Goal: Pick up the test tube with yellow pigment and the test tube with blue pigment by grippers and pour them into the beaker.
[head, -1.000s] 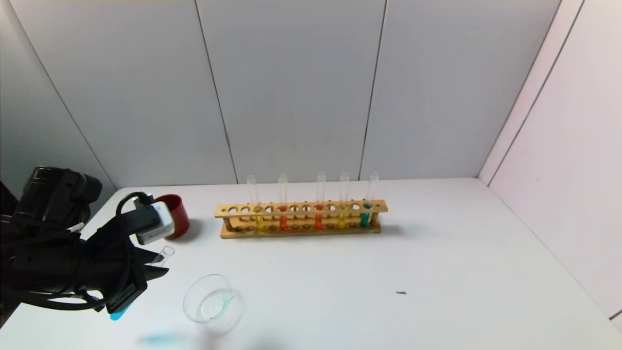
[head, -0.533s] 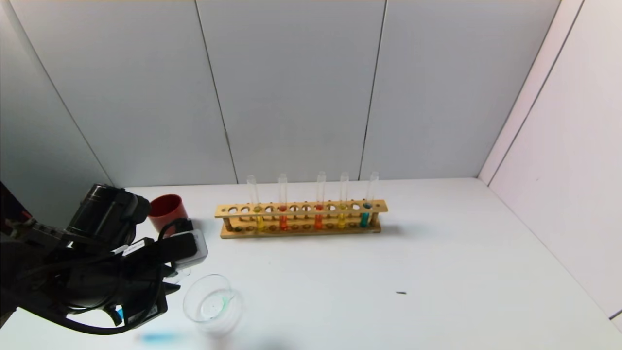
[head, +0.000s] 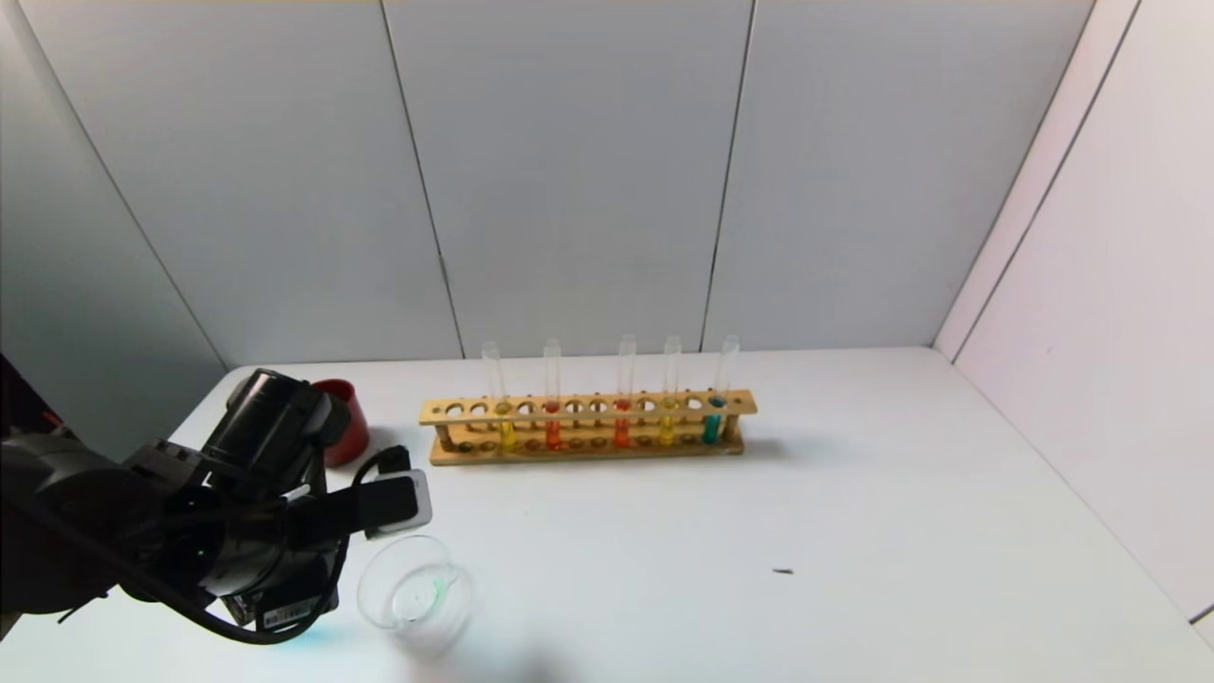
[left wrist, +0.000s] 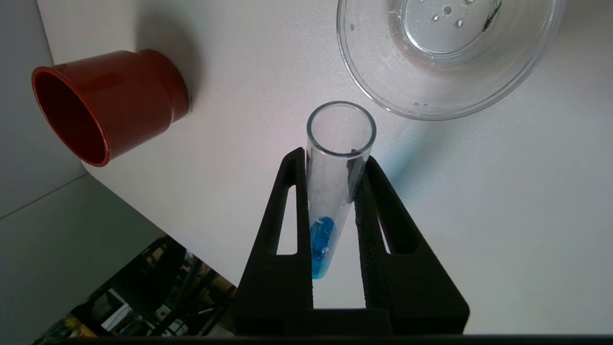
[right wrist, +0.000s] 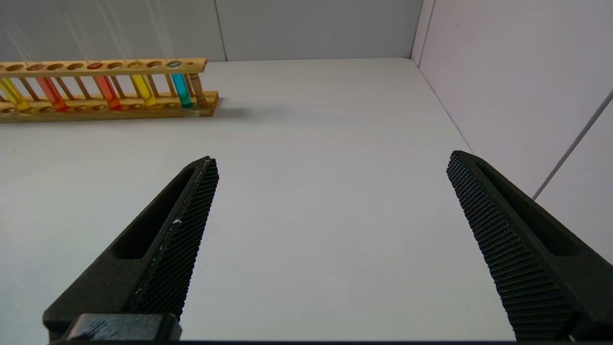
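My left gripper (left wrist: 335,158) is shut on the test tube with blue pigment (left wrist: 330,201), near its open mouth. A little blue liquid sits at the tube's round end. The tube's mouth points toward the beaker (left wrist: 445,72) but stops short of its rim. In the head view the left gripper (head: 327,560) is just left of the beaker (head: 414,593), and the held tube is hidden behind it. Two yellow tubes (head: 505,432) (head: 667,429) and another teal-blue tube (head: 711,427) stand in the wooden rack (head: 588,406). My right gripper (right wrist: 333,160) is open and empty over bare table.
A dark-red cup (head: 341,422) stands behind the left arm, left of the rack; it also shows in the left wrist view (left wrist: 110,103). Two orange-red tubes (head: 553,432) stand in the rack. A small dark speck (head: 782,571) lies on the table. Walls close the back and right.
My left arm has lowered a little and turned at the wrist, still holding the tube. The tube's mouth and blue end, seen earlier in the head view, are now hidden behind the gripper.
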